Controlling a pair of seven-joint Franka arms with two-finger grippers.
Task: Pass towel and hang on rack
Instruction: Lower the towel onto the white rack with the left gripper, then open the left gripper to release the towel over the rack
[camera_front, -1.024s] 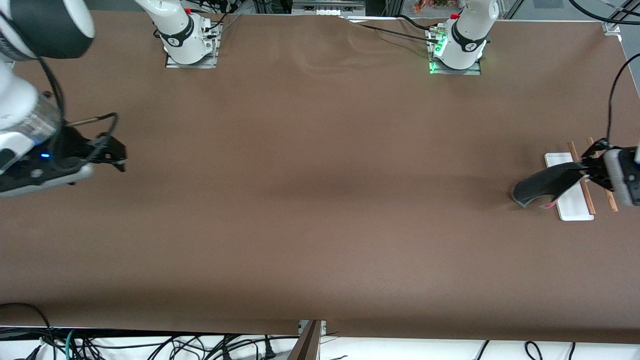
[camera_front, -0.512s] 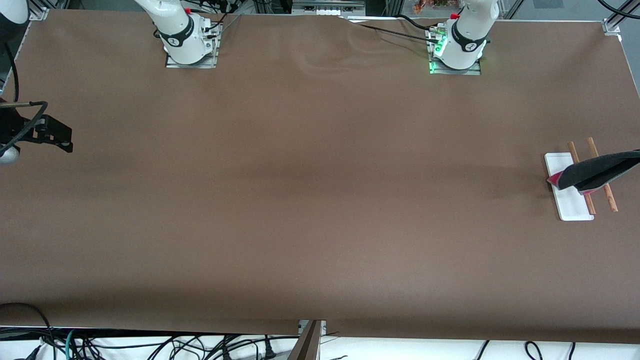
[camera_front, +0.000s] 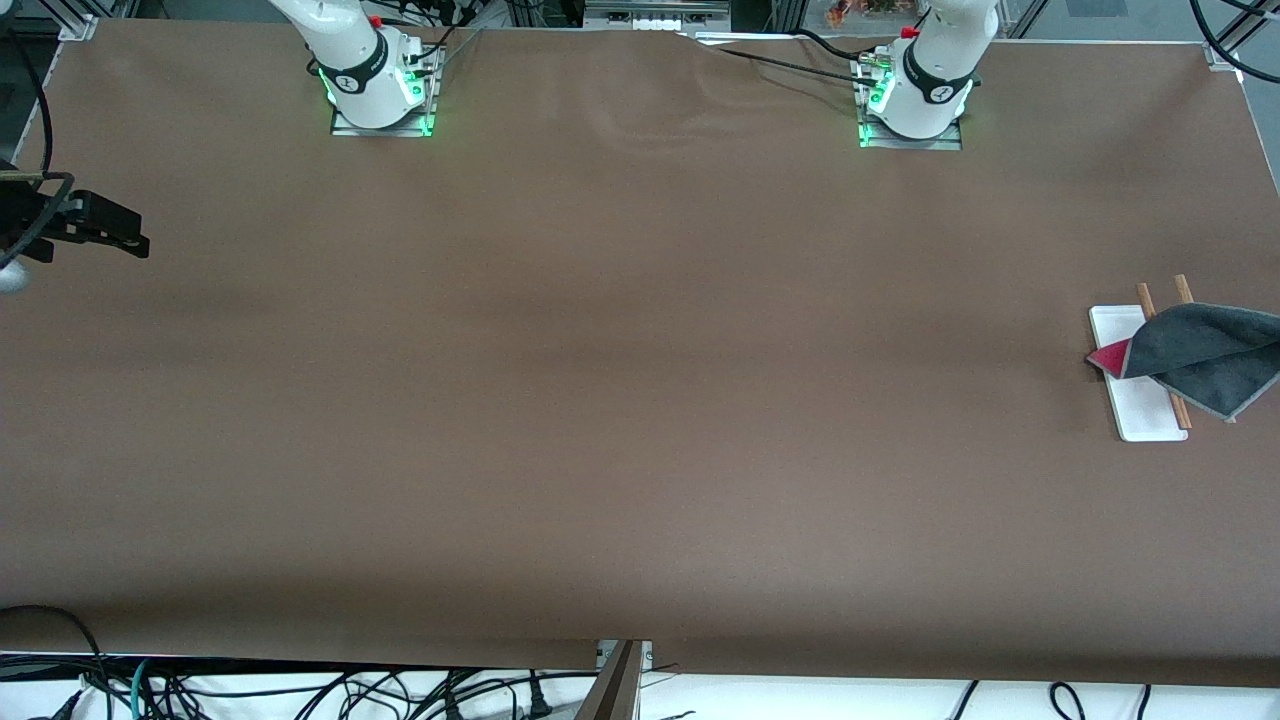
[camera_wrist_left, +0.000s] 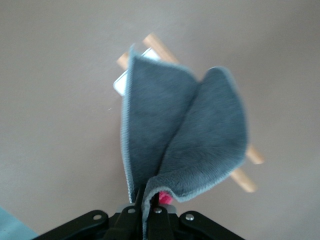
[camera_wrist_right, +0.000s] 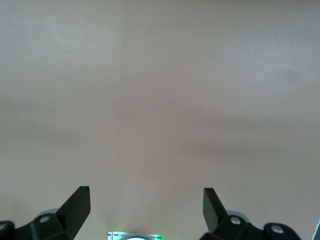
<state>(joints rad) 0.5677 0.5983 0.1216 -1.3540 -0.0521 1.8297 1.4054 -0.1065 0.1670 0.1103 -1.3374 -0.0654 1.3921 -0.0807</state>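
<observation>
The front camera looks down from high across the table (camera_front: 640, 400), facing both arm bases. The left wrist camera looks down at close range on the towel (camera_wrist_left: 185, 135) over the rack (camera_wrist_left: 247, 172), also seen in the front view; the right wrist camera sees bare tabletop.

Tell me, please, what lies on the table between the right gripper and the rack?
Nothing: the front view shows only bare brown table between the open right gripper, waiting at its end, and the rack, where the left gripper holds the towel.

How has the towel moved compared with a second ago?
Yes. The towel, pinched in the left gripper, has gone from the air beside the rack to over its rods.
</observation>
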